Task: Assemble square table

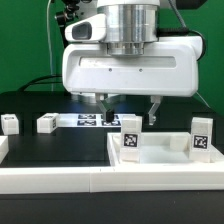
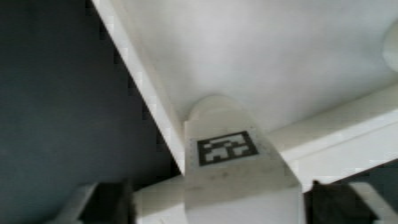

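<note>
Overhead, gripper [image 1: 127, 104] fingers straddle tagged white piece [image 2: 226, 150] beside tabletop [image 1: 165, 150]; pinching or loose, cannot tell.

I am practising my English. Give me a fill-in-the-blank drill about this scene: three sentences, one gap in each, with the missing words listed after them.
1. In the exterior view, ___ small white legs with tags are visible.
2. The table surface is ___ in colour.
3. In the wrist view, a white tagged part sits ___ the two fingers of the tool.

Missing words: four; black; between.
</note>
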